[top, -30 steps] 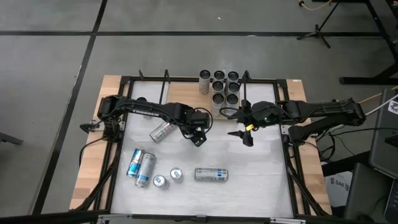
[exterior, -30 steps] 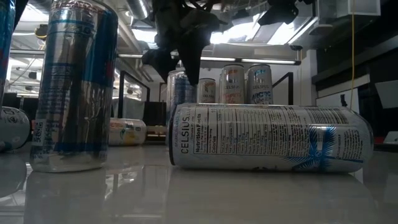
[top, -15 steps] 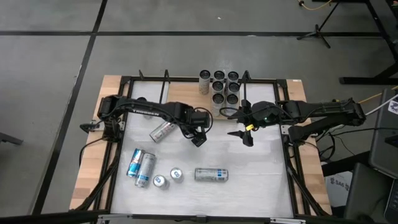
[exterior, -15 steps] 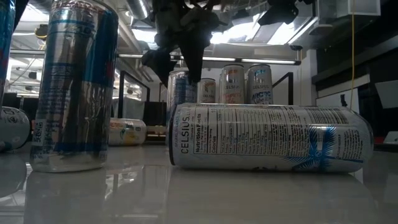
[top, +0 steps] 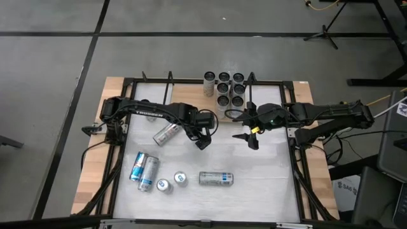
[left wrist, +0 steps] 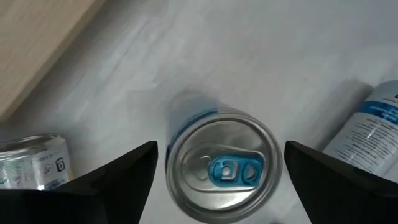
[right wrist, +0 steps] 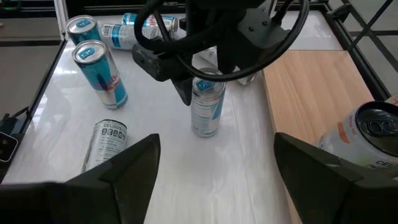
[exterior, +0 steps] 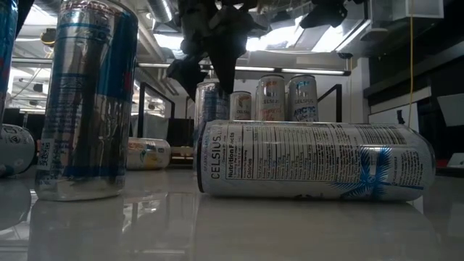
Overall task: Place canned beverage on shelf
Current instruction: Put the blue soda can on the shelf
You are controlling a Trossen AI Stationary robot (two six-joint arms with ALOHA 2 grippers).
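My left gripper [top: 202,141] is open, pointing down over an upright silver can with a blue tab [left wrist: 224,165]. Its fingers stand on either side of the can's top with gaps, as the right wrist view [right wrist: 207,106] also shows. My right gripper [top: 251,137] is open and empty, above the table right of centre. The shelf's light-brown board [right wrist: 305,93] lies at the far middle of the table. A cluster of upright cans [top: 224,89] stands there.
A can [top: 166,134] lies on its side left of my left gripper. Another can [top: 216,178] lies near the front centre. Several more cans [top: 149,173] stand or lie at the front left. A black rod frame [top: 191,81] rims the white tabletop.
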